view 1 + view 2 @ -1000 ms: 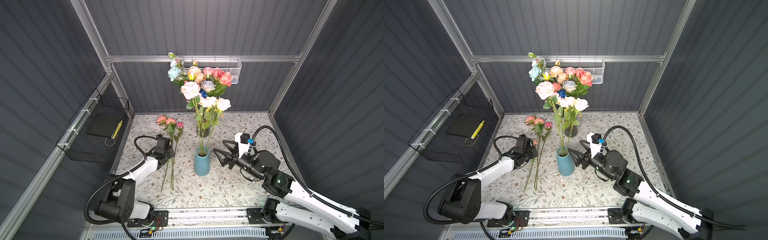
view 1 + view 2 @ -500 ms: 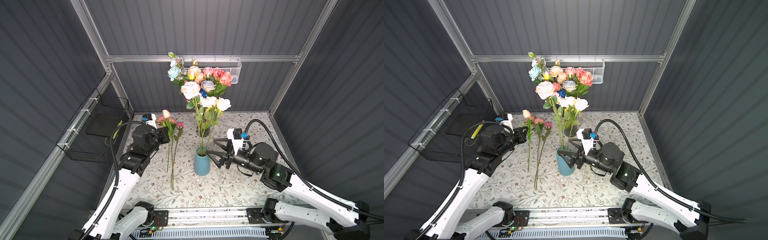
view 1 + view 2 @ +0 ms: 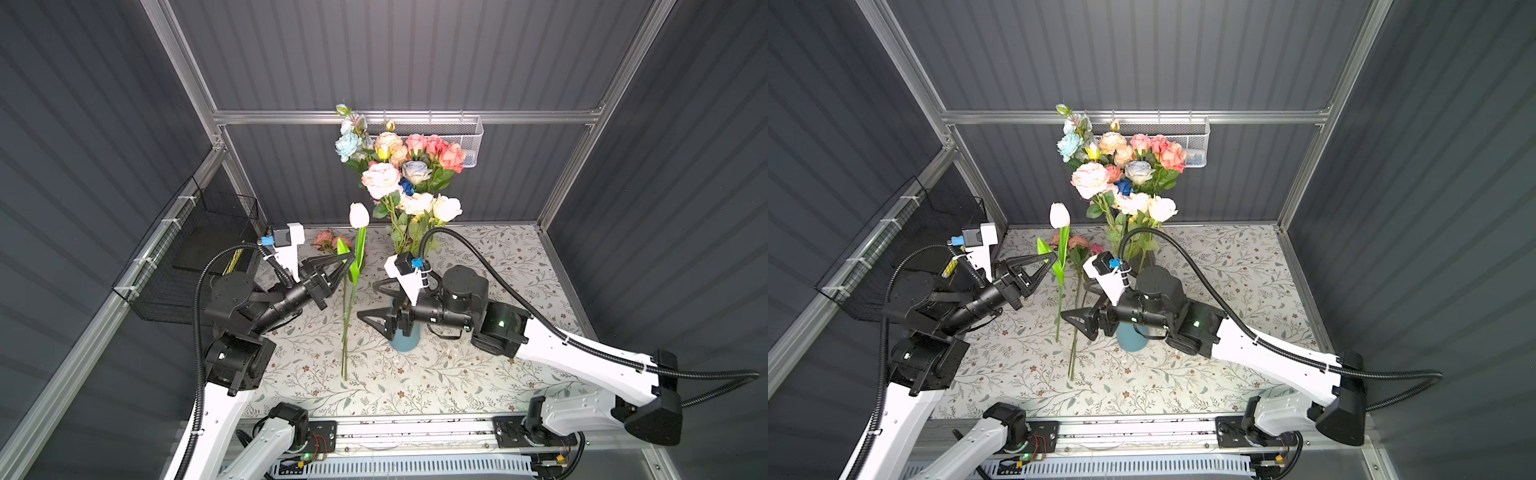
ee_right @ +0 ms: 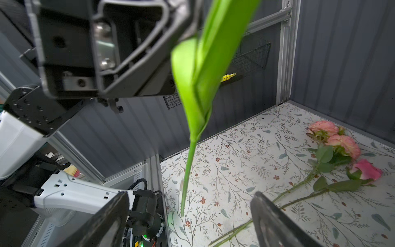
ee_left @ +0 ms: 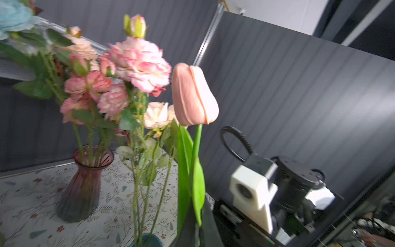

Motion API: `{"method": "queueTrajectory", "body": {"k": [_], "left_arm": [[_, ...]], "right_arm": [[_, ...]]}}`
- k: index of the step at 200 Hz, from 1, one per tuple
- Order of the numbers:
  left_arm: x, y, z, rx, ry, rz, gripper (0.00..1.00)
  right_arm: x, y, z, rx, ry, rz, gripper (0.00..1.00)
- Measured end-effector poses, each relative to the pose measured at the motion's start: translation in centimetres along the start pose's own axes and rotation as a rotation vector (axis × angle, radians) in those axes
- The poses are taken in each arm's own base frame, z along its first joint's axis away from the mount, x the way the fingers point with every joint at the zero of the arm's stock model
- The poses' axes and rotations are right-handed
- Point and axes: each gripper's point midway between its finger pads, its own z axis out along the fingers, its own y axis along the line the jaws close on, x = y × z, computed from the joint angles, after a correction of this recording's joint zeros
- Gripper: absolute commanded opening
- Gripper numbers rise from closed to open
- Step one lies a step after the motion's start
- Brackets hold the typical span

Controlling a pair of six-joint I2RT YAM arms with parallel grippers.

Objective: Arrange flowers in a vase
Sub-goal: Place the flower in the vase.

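Now raised upright off the surface at mid-frame in the clenched jaws of the left gripper, the pink tulip hangs just left of the blue vase, while the right gripper has swung beside its stem, jaws released, likely for a handover.

two vases, one tulip, two loose rose stems, two wire baskets.
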Motion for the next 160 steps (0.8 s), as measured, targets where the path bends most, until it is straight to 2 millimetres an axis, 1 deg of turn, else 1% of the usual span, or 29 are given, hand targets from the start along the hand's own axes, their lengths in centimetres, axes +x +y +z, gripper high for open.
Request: {"method": "queueTrajectory", "body": {"k": [14, 22, 27, 35, 53, 67, 70, 79, 82, 90, 94, 107, 110, 112, 114, 138, 160], "left_arm": [[0.2, -1.0, 0.0, 0.061, 0.006, -0.003, 0.00], [0.3, -1.3, 0.0, 0.084, 0.011, -0.004, 0.00], [0.4, -1.5, 0.0, 0.096, 0.015, -0.007, 0.00], [0.5, -1.6, 0.0, 0.111, 0.019, -0.011, 0.00], [0.8, -1.7, 0.2, 0.135, 0.027, -0.023, 0.00], [1.0, -1.6, 0.3, 0.143, 0.033, -0.035, 0.00], [1.0, -1.6, 0.3, 0.142, 0.034, -0.038, 0.05], [1.1, -1.5, 0.4, 0.141, 0.036, -0.041, 0.28], [1.1, -1.5, 0.4, 0.140, 0.035, -0.041, 0.33], [1.1, -1.3, 0.5, 0.134, 0.035, -0.047, 0.42], [1.1, -1.1, 0.5, 0.128, 0.034, -0.050, 0.49], [1.2, -0.7, 0.6, 0.109, 0.032, -0.054, 0.77], [1.2, -0.6, 0.5, 0.104, 0.031, -0.058, 0.84], [1.2, -0.6, 0.5, 0.099, 0.031, -0.060, 0.95], [1.2, -0.5, 0.5, 0.093, 0.029, -0.055, 0.98], [1.4, 0.7, 0.0, 0.005, 0.011, -0.060, 1.00], [1.2, 2.1, -1.5, -0.127, -0.042, -0.028, 1.00]], "right_arm": [[-0.4, 0.1, 0.6, -0.009, -0.002, -0.006, 0.86], [-0.6, 0.3, 0.7, -0.020, -0.003, -0.010, 0.83], [-0.7, 0.5, 0.7, -0.028, -0.006, -0.014, 0.79], [-0.9, 0.7, 0.7, -0.040, -0.010, -0.016, 0.68], [-1.7, 1.2, 0.7, -0.060, -0.025, -0.029, 0.37], [-2.2, 1.4, 0.6, -0.067, -0.038, -0.035, 0.19], [-2.3, 1.4, 0.6, -0.068, -0.039, -0.024, 0.14], [-2.4, 1.4, 0.6, -0.067, -0.043, -0.032, 0.00], [-2.4, 1.4, 0.6, -0.068, -0.044, -0.033, 0.00], [-2.4, 1.3, 0.6, -0.064, -0.043, -0.024, 0.00], [-2.4, 1.3, 0.6, -0.061, -0.046, -0.028, 0.00], [-2.5, 1.1, 0.3, -0.047, -0.051, -0.029, 0.00], [-2.4, 1.0, 0.2, -0.042, -0.053, -0.029, 0.00], [-2.4, 1.0, 0.1, -0.038, -0.054, -0.029, 0.00], [-2.4, 0.9, 0.0, -0.034, -0.056, -0.029, 0.00], [-2.4, 0.3, -1.9, 0.027, -0.084, -0.033, 0.00], [-3.0, -0.7, -4.4, 0.119, -0.125, -0.054, 0.00]]}}
